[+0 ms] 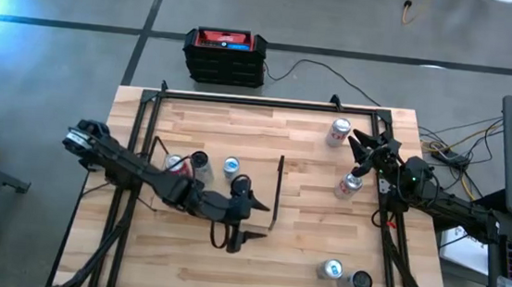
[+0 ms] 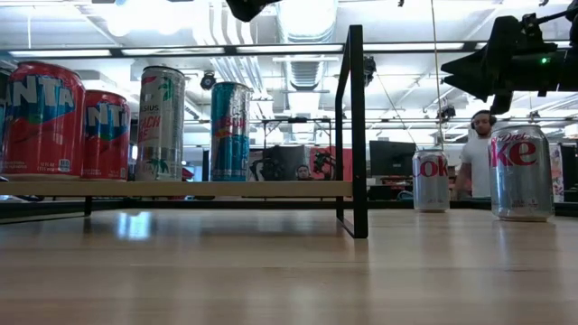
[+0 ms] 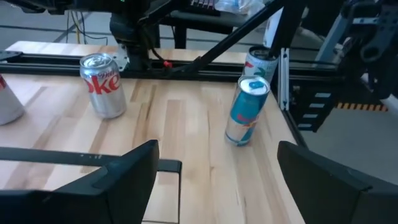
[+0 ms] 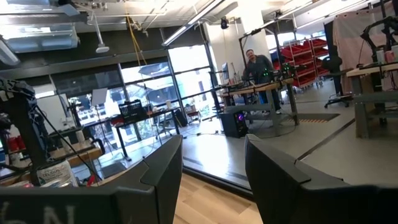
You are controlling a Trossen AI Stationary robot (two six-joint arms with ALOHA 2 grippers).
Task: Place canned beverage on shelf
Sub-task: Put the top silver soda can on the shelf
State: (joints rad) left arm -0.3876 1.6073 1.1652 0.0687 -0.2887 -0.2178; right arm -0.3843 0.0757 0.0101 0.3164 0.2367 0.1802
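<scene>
From above, the left tool point(image 1: 242, 218) hangs empty and spread by the shelf point(image 1: 262, 177), four cans behind it; the right tool point(image 1: 374, 146), fingers parted, hovers between two Coke cans point(image 1: 350, 183). At table level, those four cans point(image 2: 161, 123) line the shelf.

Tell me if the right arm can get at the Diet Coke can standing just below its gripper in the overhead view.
Probably yes. The right gripper hangs open just above the Diet Coke can, which stands apart from the other cans, with bare table around it.
</scene>
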